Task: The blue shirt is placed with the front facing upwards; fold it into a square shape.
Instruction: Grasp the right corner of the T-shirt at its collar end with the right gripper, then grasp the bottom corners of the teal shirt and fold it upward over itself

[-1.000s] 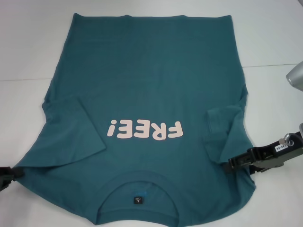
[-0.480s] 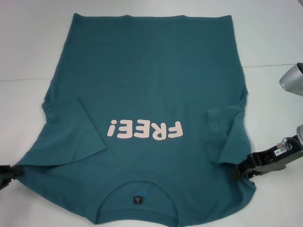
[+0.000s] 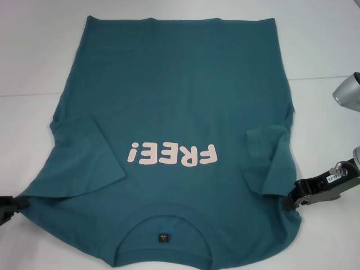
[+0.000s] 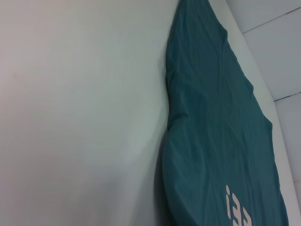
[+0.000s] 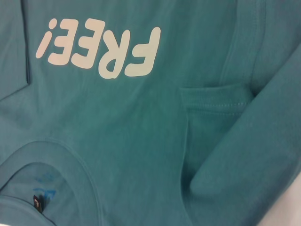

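Right tool (image 3: 293, 201) retreated to blue shirt's (image 3: 180, 101) edge.

Head cam looks down over the whole blue shirt (image 3: 180, 140); both wrist cams sit low and close — all three catch the FREE! print (image 5: 101, 49).

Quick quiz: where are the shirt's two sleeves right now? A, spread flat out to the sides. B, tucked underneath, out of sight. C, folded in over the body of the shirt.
C: on the blue shirt, both sleeves lie folded inward on top of the body, flanking the "FREE!" print.
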